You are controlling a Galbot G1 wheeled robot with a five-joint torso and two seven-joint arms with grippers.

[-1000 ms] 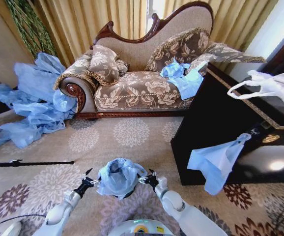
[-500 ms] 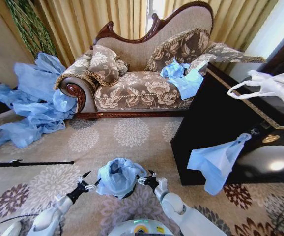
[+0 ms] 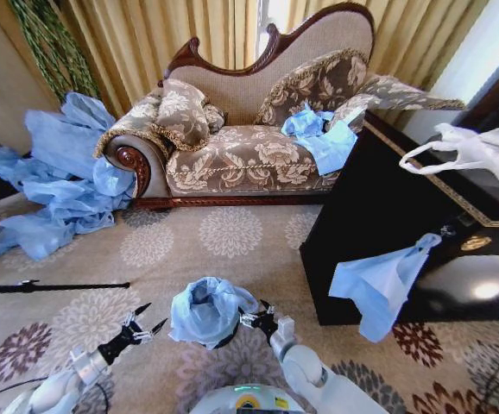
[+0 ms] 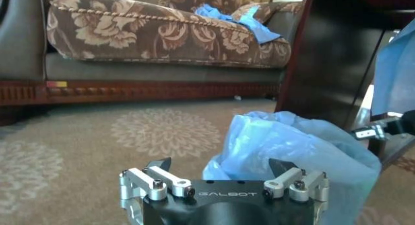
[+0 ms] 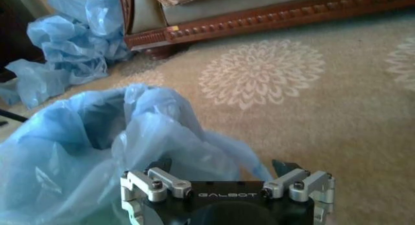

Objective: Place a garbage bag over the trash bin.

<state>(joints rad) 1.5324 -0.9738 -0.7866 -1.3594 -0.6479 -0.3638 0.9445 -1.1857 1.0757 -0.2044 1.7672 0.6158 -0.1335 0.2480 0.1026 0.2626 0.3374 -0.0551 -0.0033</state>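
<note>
Nearest us, our left gripper hangs with its jaws spread wide and empty, just left of the garbage bag. The bag drapes over the trash bin, of which only a dark sliver shows at the near edge, upright on the carpet. Our right gripper sits against the bag's right side, the closer of the two; its jaws look spread, film bunched just ahead of them. The left wrist view shows the bag's side; the right wrist view looks into its open mouth. Beyond stands the sofa.
</note>
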